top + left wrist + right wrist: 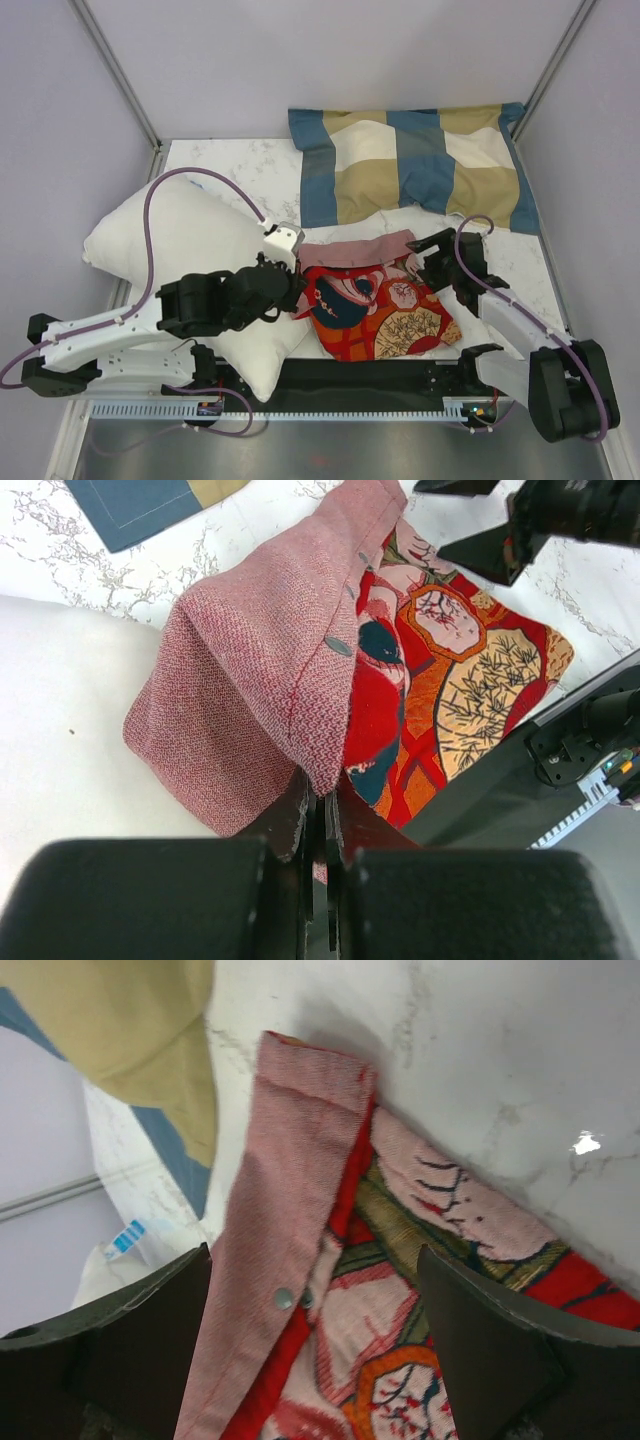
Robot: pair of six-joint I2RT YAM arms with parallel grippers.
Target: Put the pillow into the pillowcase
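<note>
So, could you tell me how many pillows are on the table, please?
1: a plump plain white fabric pillow on the left side.

The left arm (110,335) is raised well above the bench (230,165), elbow folded, wrist turned toward the middle. The left tool (318,800) has its fingers (290,820) pressed together on a fold of the pillowcase (260,680). The right arm (520,330) reaches inward from the near right corner. The right tool (315,1360) hangs with its fingers (490,1350) spread wide.
</note>
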